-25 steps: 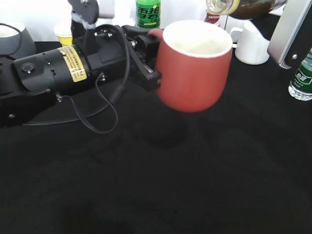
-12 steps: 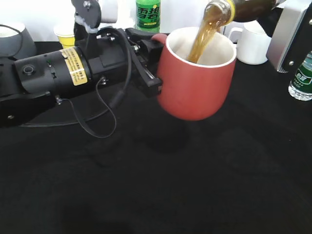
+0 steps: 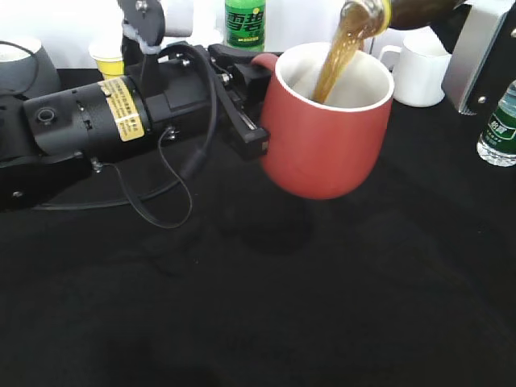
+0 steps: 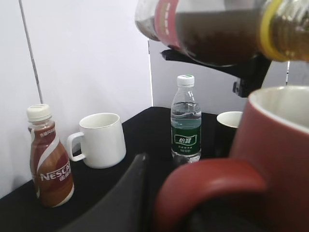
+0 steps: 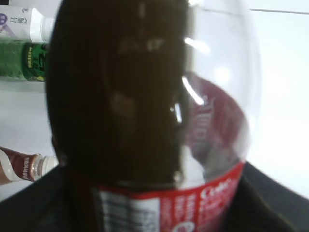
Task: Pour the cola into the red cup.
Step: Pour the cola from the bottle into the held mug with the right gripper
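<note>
My left gripper (image 3: 246, 101) is shut on the loop handle of the red cup (image 3: 326, 129) and holds it tilted above the black table. The cola bottle (image 3: 403, 10) is tipped over the cup at the top right. A brown stream (image 3: 337, 56) runs from its mouth into the cream inside. In the left wrist view the handle (image 4: 207, 186) sits against my dark finger (image 4: 123, 200), with the bottle (image 4: 217, 29) above. In the right wrist view the cola bottle (image 5: 145, 96) fills the frame, held by my right gripper, whose fingers are hidden.
A white mug (image 3: 418, 72) and a water bottle (image 3: 500, 121) stand behind right. A green soda bottle (image 3: 244, 22), a yellow paper cup (image 3: 107, 58) and a grey mug (image 3: 20, 64) stand along the back. A Nescafe bottle (image 4: 48, 159) stands left of the white mug (image 4: 101, 140).
Two seconds ago the bottle was tipped with no stream. Cola now pours into the red cup, and the cup has shifted slightly right under the bottle's mouth.
</note>
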You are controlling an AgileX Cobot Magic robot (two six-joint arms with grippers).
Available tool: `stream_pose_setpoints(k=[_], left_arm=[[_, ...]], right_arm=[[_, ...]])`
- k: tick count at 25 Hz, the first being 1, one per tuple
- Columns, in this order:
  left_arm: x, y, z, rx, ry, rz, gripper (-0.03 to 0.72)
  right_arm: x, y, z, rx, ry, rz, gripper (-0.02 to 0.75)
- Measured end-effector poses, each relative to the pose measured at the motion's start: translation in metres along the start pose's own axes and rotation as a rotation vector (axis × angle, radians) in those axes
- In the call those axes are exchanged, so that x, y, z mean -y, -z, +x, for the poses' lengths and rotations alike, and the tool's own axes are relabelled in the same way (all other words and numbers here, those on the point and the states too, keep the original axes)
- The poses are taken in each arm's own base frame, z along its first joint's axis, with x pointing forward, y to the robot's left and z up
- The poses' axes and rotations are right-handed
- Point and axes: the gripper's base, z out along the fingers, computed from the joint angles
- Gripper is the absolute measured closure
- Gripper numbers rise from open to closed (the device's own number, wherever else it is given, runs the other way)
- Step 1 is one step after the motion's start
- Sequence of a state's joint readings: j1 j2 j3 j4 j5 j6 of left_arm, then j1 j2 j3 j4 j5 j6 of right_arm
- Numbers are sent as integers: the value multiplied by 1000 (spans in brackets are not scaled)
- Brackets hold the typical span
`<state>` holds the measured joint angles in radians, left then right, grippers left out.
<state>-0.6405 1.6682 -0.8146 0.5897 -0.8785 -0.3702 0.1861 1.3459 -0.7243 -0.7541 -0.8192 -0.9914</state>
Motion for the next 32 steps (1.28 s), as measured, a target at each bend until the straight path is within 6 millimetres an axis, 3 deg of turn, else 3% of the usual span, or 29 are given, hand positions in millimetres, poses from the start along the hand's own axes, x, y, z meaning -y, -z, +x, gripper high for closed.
stream_pose_setpoints(k=[23, 29, 32], left_arm=[[0, 0, 1, -3, 0, -1, 573], [-4, 0, 0, 14, 42, -46, 573], [-5, 0, -2, 43, 55, -53, 573]], right_arm=[[2, 0, 0, -6, 57, 13, 237], [2, 0, -4, 48, -281, 12, 237], [2, 0, -5, 55, -546, 2, 237]])
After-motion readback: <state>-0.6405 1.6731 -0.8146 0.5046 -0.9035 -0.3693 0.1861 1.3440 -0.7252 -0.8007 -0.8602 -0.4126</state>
